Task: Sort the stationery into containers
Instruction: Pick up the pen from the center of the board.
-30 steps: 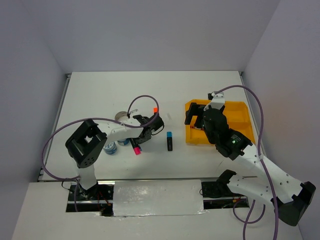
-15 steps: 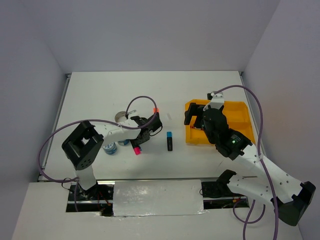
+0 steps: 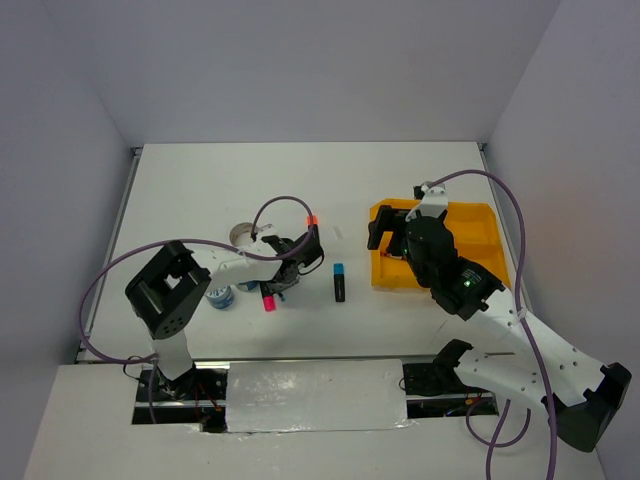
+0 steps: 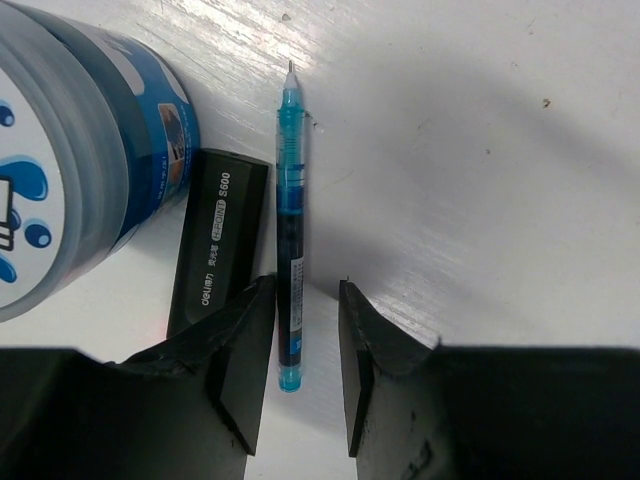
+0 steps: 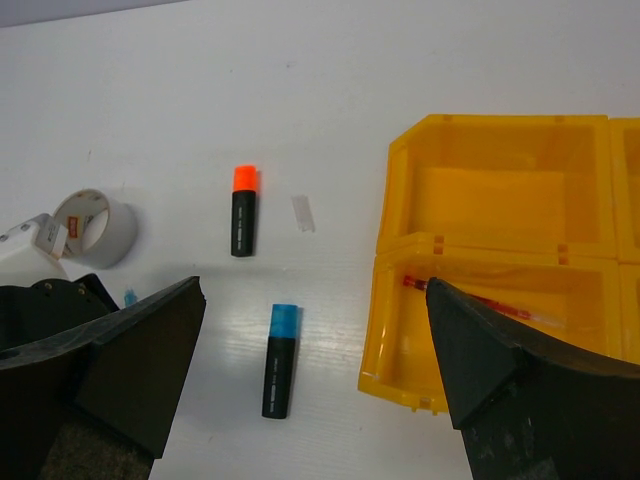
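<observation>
Straddling the blue pen (image 4: pixel 290 230) with the left gripper (image 4: pixel 305 300), low on the table at the near side of the spread. Jaws partway apart, one on each side of the barrel, not clamped: a strip of table shows between the pen and one finger. Pen flat on the table, tip pointing away from the claw. Touching or nearly touching it, the pink highlighter (image 4: pixel 215 240); just beyond that, a blue-white tub (image 4: pixel 80 150).

Judged as the pick step for the pen. Next calls for pinching the barrel alone — the highlighter body lies close enough to be nudged or caught — then lifting and carrying across to the tray (image 5: pixel 500 120).

Lying loose a little further out, between the arms, the blue-capped highlighter (image 3: pixel 339 283). Hanging over the tray's near corner, the right gripper (image 5: pixel 315 290), spread wide and holding nothing. Already in the compartment below it, a red pen (image 5: pixel 470 298), so likely the blue pen's place too. Farthest out and unsorted: the orange highlighter (image 5: pixel 242 210) and the tape ring (image 5: pixel 95 228).
</observation>
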Action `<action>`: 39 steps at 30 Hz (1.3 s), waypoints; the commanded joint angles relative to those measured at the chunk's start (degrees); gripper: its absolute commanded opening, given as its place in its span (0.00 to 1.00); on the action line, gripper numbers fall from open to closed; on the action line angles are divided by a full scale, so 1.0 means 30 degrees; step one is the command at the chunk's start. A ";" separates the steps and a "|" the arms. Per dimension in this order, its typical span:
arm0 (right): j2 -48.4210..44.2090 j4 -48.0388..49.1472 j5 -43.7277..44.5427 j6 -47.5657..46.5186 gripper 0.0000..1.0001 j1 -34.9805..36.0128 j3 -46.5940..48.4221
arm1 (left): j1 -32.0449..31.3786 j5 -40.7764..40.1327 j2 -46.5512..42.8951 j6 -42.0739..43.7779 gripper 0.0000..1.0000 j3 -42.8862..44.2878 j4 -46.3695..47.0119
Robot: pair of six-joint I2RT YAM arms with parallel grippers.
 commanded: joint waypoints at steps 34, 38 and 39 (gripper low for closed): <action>1.5625 -0.1650 -0.7715 -0.3058 0.95 -0.3176 0.9218 | -0.1675 0.2066 -1.2576 1.1768 0.00 -0.3255 0.3988; 1.8447 -0.2529 -0.7538 -0.3470 0.91 -0.3469 1.1541 | -0.1910 0.3711 -1.6146 1.3710 0.00 -0.2526 0.1910; 1.9322 -0.2589 -0.7915 -0.3819 0.89 -0.3441 1.2096 | -0.1939 0.4004 -1.6679 1.4292 0.00 -0.2319 0.0832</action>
